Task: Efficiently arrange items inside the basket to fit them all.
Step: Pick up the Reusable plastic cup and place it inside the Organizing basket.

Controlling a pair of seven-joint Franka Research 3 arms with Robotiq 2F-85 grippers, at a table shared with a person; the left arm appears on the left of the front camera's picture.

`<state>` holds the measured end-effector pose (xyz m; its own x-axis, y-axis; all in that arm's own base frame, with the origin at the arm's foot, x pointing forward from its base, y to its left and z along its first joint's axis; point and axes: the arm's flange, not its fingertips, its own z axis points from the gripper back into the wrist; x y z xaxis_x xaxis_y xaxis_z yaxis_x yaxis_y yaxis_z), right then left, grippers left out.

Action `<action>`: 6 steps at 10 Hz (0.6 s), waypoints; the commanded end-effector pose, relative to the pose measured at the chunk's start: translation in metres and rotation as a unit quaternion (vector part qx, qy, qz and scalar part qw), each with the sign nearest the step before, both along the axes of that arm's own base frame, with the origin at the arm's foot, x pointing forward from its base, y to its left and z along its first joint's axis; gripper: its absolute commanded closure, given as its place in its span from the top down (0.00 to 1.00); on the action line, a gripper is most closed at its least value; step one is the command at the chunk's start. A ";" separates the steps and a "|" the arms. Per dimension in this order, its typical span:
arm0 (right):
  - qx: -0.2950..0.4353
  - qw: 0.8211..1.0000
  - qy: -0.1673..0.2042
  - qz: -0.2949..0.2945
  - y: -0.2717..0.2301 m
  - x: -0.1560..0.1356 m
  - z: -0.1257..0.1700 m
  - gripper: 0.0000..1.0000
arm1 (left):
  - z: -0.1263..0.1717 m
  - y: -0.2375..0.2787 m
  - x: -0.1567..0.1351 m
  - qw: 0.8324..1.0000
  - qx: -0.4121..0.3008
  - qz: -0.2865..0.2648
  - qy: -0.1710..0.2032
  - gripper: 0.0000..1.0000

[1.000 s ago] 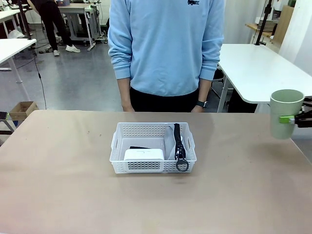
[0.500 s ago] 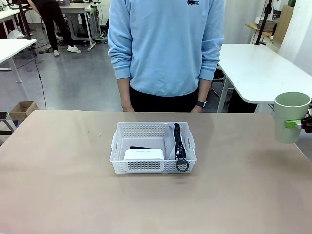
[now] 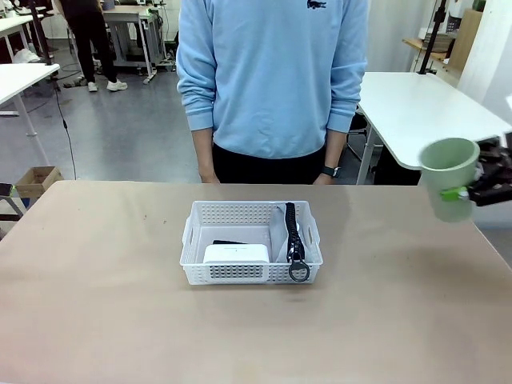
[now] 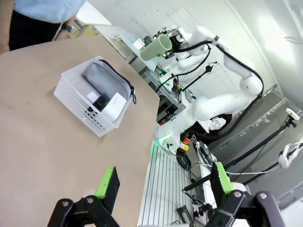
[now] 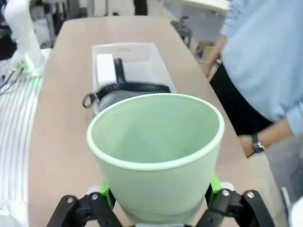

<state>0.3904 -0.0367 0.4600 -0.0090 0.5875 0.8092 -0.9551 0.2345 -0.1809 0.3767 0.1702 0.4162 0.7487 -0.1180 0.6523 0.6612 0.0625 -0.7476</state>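
Note:
The white perforated basket (image 3: pixel 200 240) sits mid-table, in front of the person. Inside it a small white boxy device (image 3: pixel 236 254) lies at the front left, with a black item (image 3: pixel 226 242) behind it. The grey pouch (image 3: pixel 280 232) stands along the right wall, its black strap (image 3: pixel 293 232) hanging over the rim. My right gripper (image 3: pixel 462 193) holds the pale green cup (image 3: pixel 450 189) in the air above the table's right edge, tilted a little. The cup (image 5: pixel 156 151) sits between the green pads in the right wrist view. My left gripper (image 4: pixel 163 182) is open and bare, far from the basket (image 4: pixel 78 101).
The person stands at the far side, hands down near the table edge (image 3: pixel 330 171). White tables (image 3: pixel 416 112) stand behind at the right and left. A cardboard box (image 3: pixel 36 181) sits on the floor at far left. Bare table surface surrounds the basket.
The right gripper has carried the cup up and to the left, toward the table, and the cup has tilted. The basket and its contents have not moved.

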 end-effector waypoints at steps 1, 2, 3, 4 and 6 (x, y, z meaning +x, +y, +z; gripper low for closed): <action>-0.064 0.997 0.035 0.025 0.101 0.000 0.030 0.87 | 0.000 -0.002 -0.001 1.000 0.001 0.001 -0.003 1.00; -0.093 0.994 0.037 0.032 0.151 0.003 0.035 0.87 | 0.000 -0.002 -0.001 1.000 0.001 0.001 -0.003 1.00; -0.117 0.992 0.030 0.032 0.199 0.006 0.039 0.87 | 0.000 -0.002 -0.001 1.000 0.001 0.001 -0.003 1.00; -0.156 0.987 0.029 0.031 0.247 0.005 0.044 0.87 | 0.000 -0.002 -0.001 1.000 0.001 0.001 -0.003 1.00; -0.184 0.982 0.050 0.008 0.337 -0.007 0.046 0.87 | 0.000 -0.002 -0.001 1.000 0.001 0.001 -0.003 1.00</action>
